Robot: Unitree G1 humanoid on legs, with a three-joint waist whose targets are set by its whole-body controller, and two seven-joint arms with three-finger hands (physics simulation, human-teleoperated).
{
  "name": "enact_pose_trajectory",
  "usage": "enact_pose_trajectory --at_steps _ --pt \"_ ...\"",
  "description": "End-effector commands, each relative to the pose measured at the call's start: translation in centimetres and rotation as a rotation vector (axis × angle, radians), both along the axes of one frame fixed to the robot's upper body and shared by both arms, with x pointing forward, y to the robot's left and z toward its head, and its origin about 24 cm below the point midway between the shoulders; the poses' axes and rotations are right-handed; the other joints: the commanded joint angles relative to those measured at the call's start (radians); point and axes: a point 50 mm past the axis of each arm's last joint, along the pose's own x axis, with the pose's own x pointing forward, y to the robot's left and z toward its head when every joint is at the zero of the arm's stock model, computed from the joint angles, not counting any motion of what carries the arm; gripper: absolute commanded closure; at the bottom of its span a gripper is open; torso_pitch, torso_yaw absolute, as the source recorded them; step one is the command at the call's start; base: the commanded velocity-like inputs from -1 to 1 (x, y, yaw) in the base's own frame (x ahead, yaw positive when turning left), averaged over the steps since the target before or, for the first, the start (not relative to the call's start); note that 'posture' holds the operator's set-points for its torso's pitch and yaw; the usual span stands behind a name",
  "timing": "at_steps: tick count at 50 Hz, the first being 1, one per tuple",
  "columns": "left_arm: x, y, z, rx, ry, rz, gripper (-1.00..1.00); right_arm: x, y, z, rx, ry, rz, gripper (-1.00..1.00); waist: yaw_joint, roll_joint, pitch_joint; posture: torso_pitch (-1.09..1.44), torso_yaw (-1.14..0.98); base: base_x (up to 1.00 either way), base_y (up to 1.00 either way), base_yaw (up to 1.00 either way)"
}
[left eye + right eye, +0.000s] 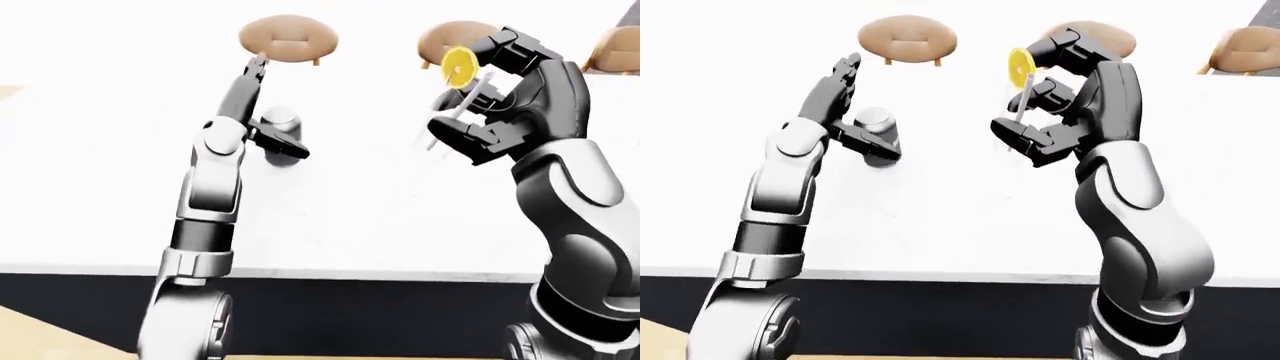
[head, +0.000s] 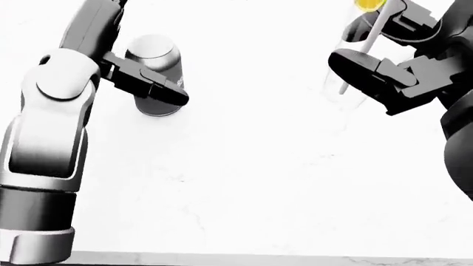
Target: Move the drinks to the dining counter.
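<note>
Can (image 2: 153, 75) standing, left fingers (image 1: 843, 76) spread — right fingers (image 2: 370, 69) gripping glass (image 2: 353, 66)

Tabletop (image 2: 251, 183): white, smooth, faint marble-like veining. Can (image 2: 153, 55): brushed grey metal, matt top. Glass (image 2: 347, 66): clear, glossy, nearly invisible against the white; straw (image 2: 367, 44) looked like white plastic. Both robot hands, left (image 2: 140, 83) and right (image 2: 392, 72): matt black plastic; forearms satin silver.

The head view's top edge crops the lemon slice (image 2: 367, 5).
</note>
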Motion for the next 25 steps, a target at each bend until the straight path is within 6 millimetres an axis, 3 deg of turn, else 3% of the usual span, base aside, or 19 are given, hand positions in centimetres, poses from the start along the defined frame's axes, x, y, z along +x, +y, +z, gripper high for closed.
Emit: enact_pose_trajectory --at_steps 1,7,12,25 --pt "-1.1 0.5 2.9 -0.025 -0.09 0.017 -1.0 -0.1 -0.2 1.0 -0.012 -0.081 -0.022 0.99 0.001 0.002 -0.03 0.0 0.0 0.0 0.0 0.0" --pt "-4.5 1.5 4.0 -0.054 -0.138 0.028 -1.0 1.2 0.0 -0.1 -0.059 -0.055 -0.052 1.0 -0.003 0.008 -0.028 0.0 0.0 0.0 0.0 0.0" --pt "-6.2 1.8 5.2 -0.064 -0.167 0.023 -1.0 3.2 0.2 -1.1 -0.129 -0.035 -0.086 1.0 -0.003 0.016 -0.025 0.0 0.0 0.0 0.0 0.0" --pt "-6.7 1.7 5.3 -0.056 -0.184 0.016 -1.0 5.5 0.2 -3.0 -0.136 0.037 -0.153 1.0 -0.002 0.022 -0.024 0.0 0.0 0.0 0.0 0.0"
